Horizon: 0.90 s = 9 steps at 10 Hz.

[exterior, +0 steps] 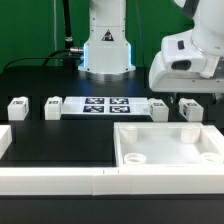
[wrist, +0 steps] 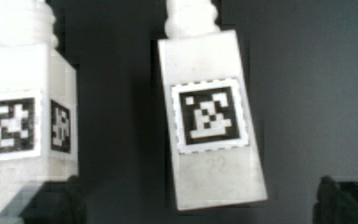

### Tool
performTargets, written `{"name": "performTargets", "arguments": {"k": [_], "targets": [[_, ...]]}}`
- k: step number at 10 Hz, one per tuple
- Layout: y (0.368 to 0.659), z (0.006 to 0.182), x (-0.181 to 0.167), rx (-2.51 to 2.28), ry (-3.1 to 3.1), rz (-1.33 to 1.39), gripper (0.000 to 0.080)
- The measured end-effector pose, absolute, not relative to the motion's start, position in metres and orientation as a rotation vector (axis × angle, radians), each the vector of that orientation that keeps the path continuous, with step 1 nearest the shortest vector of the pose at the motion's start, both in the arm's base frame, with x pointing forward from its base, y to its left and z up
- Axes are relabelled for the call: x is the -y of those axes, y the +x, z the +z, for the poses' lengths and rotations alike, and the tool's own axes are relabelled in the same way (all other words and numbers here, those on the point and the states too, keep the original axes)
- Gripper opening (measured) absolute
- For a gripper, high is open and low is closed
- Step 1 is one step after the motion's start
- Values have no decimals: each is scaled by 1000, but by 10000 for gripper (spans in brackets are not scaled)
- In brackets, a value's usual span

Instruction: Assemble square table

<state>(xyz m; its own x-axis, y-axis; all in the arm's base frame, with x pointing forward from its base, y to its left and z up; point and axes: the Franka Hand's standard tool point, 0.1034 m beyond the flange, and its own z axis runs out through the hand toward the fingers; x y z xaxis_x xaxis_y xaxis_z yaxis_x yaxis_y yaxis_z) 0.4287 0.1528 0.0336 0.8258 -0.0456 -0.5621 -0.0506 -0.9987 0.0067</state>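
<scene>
Resting recess-up on the black surface [exterior: 60, 140], toward the exterior view's lower right, the white square tabletop [exterior: 165, 127] looks like rigid, light plastic, best gripped by its rim. Small tagged legs [exterior: 160, 108] sit beyond it, and the hand [exterior: 187, 97] hovers open above them.

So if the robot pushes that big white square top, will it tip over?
Probably not: the square top lies flat and wide on the table. It looks like stiff plastic, so it likely slides rather than bends.
</scene>
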Motion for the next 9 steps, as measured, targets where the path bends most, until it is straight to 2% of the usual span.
{"name": "performTargets", "arguments": {"k": [2, 4, 9], "targets": [[421, 24, -149, -71, -2927, 1116, 648], [415, 22, -162, -45, -2865, 1261, 648], [416, 15, -168, -22, -2857, 1254, 648]]}}
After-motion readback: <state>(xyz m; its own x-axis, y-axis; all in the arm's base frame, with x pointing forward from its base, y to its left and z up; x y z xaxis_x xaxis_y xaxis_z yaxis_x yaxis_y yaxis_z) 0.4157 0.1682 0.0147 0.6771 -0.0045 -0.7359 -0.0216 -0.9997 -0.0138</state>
